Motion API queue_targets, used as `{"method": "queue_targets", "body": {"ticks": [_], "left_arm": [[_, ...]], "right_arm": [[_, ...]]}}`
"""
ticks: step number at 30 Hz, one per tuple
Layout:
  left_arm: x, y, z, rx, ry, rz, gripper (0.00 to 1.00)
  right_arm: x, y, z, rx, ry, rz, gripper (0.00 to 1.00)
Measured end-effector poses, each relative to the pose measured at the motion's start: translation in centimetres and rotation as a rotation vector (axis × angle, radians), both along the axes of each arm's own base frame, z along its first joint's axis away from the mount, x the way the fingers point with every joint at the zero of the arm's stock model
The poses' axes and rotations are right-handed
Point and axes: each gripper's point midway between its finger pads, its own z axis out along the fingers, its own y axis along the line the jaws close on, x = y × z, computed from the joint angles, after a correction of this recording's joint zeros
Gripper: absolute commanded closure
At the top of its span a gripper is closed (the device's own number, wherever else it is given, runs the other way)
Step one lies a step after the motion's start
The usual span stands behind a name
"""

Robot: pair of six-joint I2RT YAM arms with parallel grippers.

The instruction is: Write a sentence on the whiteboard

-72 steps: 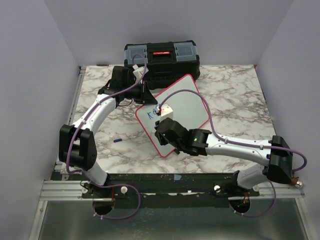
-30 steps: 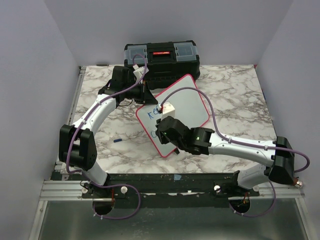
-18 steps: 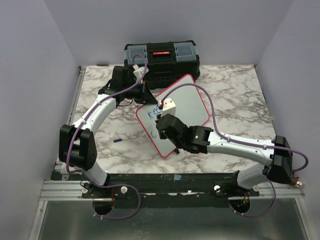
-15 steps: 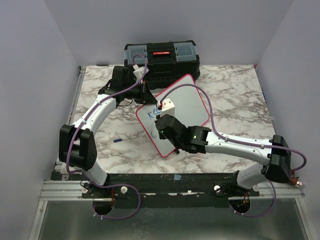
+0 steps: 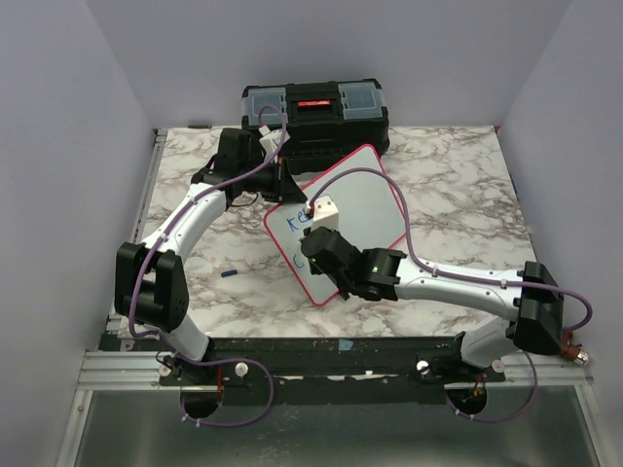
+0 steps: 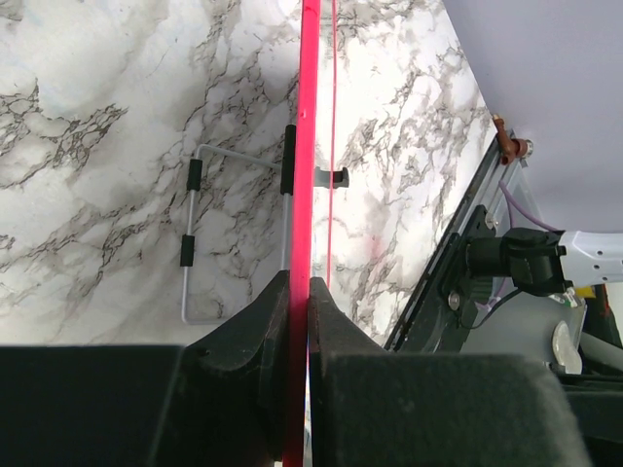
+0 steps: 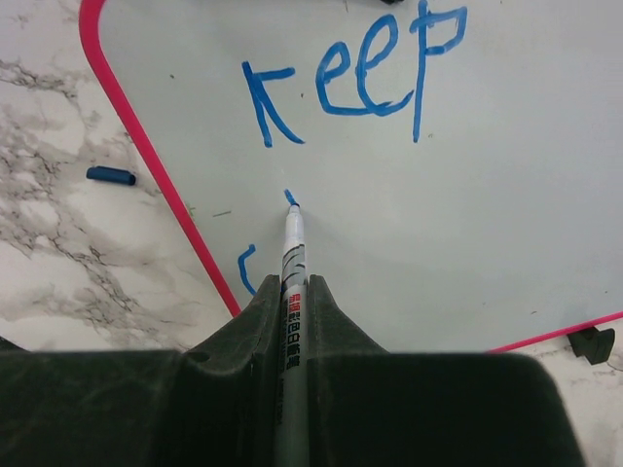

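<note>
On the table (image 5: 458,185), toward its far edge, my left gripper (image 6: 301,284) pinches the whiteboard (image 5: 370,195) rim; my right gripper (image 7: 290,288), clamping the marker (image 7: 293,243), has just started the sentence (image 7: 360,78)'s second word below "keep".

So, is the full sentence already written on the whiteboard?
No, the whiteboard bears only the blue word "keep" and a first curved stroke below it, near the marker tip.

A robot test cell in a lab: plain lilac-grey walls (image 5: 58,146) box in a marble-patterned counter (image 5: 458,185). A cabled left arm (image 5: 185,229) and right arm (image 5: 458,287) are bolted to a metal rail (image 5: 127,370). A black toolbox (image 5: 314,115) sits behind.
</note>
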Motion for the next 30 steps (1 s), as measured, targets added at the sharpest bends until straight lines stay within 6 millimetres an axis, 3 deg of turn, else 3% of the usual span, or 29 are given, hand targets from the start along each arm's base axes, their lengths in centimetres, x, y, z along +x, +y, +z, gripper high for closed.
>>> {"method": "queue_targets", "body": {"ticks": [23,30], "left_arm": [[0.0,0.0,0.0,0.0,0.0,0.0,1.0],[0.0,0.0,0.0,0.0,0.0,0.0,1.0]], "right_arm": [[-2.1,-2.0,-3.6,0.0,0.098,0.012,0.99],[-2.3,-2.1,-3.8,0.001,0.108,0.013,0.99]]}}
